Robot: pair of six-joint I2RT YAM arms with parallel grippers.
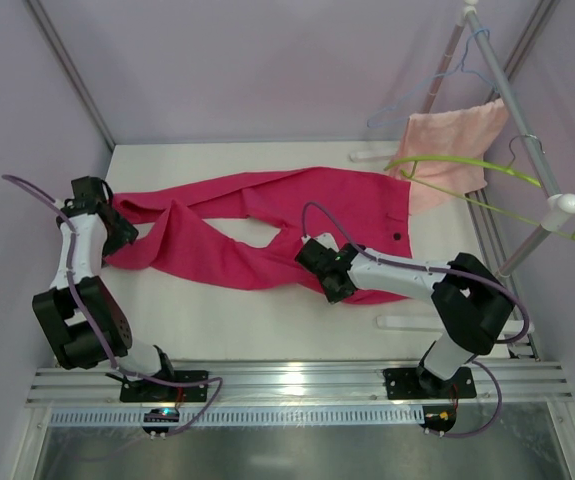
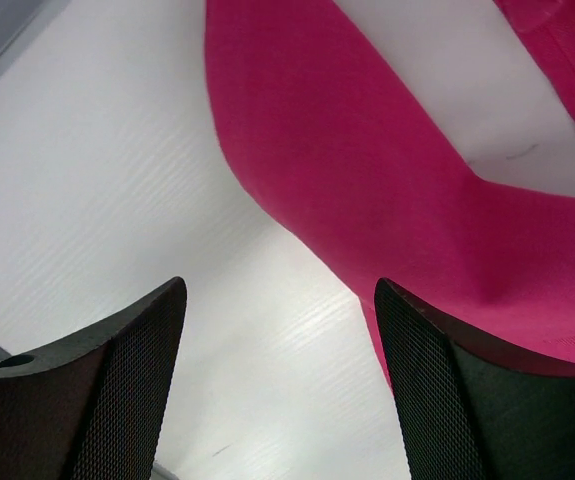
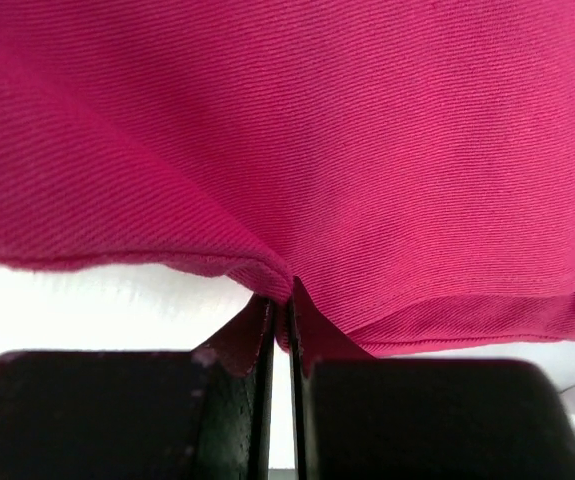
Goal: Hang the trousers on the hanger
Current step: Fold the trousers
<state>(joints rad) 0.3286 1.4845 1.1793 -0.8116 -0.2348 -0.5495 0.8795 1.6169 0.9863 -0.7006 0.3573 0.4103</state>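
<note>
Risk: trousers slip out on the lift toward hanger. Right fingers pinch only a thin edge; left fingers wide, empty.

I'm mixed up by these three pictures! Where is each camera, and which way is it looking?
Top camera: high above and behind the arms, looking down at the table, trousers and hanger; both arms show.
Left wrist camera: on the left arm, looking past the open left claw at trousers and table.
Right wrist camera: on the right arm, close on the right claw pinching trousers.
All three share the trousers.
</note>
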